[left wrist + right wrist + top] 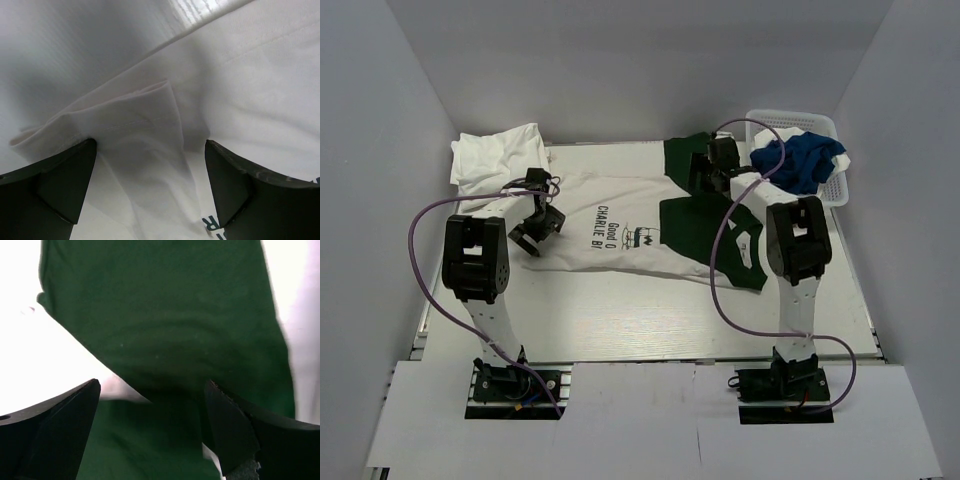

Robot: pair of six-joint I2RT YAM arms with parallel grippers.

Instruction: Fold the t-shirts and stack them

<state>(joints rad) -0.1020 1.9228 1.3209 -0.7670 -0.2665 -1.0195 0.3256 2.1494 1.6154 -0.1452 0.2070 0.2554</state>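
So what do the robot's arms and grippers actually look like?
The left arm and right arm each have blocky black joint housings above a white lower link, rising from a black base. A purple cable loops loosely alongside each one. The left gripper and right gripper each end in two dark, wedge-shaped fingers.

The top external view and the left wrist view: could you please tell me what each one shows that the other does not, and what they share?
Only the top external view shows the basket holding a blue shirt, the white pile at the far left, the dark green cloth and the right gripper. Only the left wrist view shows a hemmed fold of white cloth up close, stitching visible, ahead of the gap between the fingers. Both show the printed white shirt and the open left gripper.
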